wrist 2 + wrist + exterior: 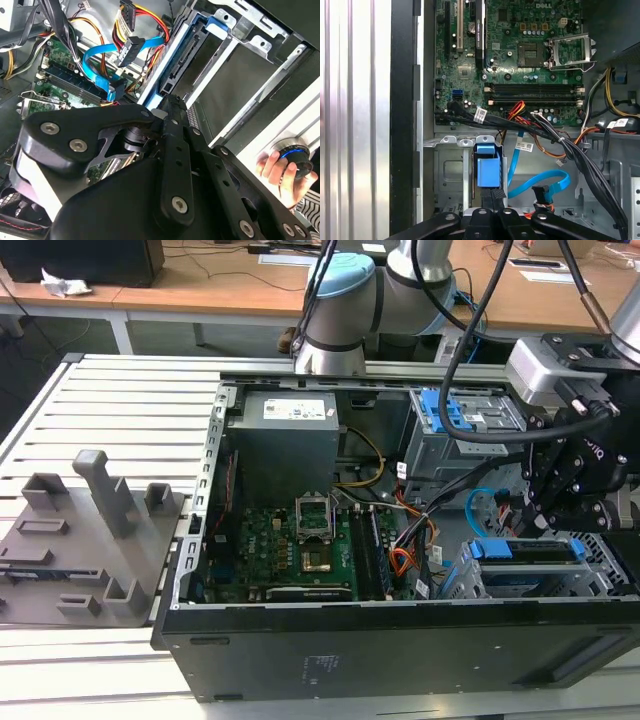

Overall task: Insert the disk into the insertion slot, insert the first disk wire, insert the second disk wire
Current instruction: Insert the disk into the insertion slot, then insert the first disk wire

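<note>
One black claw [540,520] hangs at the right side of the exterior view, over the lower right corner of the open computer box [300,640]; right under it the disk [535,551], in its blue holder, lies in the low grey slot [600,577] with holes in its walls; a thin blue wire [480,502] loops loose just left of the claw.

In the second wrist view the claw [167,100] reaches to the middle of the frame and its tip meets the near end of the disk [180,70]; the two fingers look pressed together, with nothing between them; the flat blue wire [95,62] and a black plug [131,50] with coloured wires hang free in the upper left, not joined to the disk; a person's hand [275,172] holds a round knob [295,157] in the lower right.

In the first wrist view the claw [493,194] sits at the bottom middle, right against the blue holder [487,167]; the green board [520,65] is in the upper part.

I think the disk is hard, stiff, a bit heavy, and easy to hurt inside; its flat sides or the blue holder are the safe places to hold or push, not the plug end; the wires are soft and bendy, so the hard plug is the place to pinch.
</note>
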